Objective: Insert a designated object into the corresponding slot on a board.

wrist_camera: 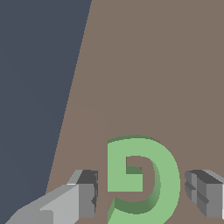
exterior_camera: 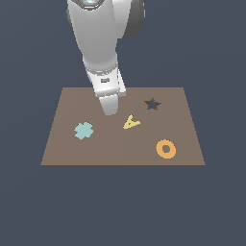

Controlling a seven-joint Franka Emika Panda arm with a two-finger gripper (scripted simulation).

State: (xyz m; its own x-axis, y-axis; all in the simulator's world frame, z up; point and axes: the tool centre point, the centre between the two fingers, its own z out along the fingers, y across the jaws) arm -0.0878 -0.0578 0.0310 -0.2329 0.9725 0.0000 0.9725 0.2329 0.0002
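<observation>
The green letter-G piece (wrist_camera: 164, 179) lies flat on the brown board (wrist_camera: 153, 65) in the wrist view. It sits between my two grey fingers (wrist_camera: 85, 194), with a small gap on each side. My gripper (wrist_camera: 140, 192) is open and holds nothing. In the exterior view the gripper (exterior_camera: 110, 109) points down at the board (exterior_camera: 120, 151), left of its middle and toward the back. There it hides the G piece. The G-shaped slot shows in neither view.
On the board are a dark star-shaped cut-out (exterior_camera: 152, 104), a yellow letter A (exterior_camera: 130, 122), an orange ring (exterior_camera: 166, 149) and a pale teal cross (exterior_camera: 83, 130). Dark floor (wrist_camera: 35, 87) lies past the board's edge near the gripper.
</observation>
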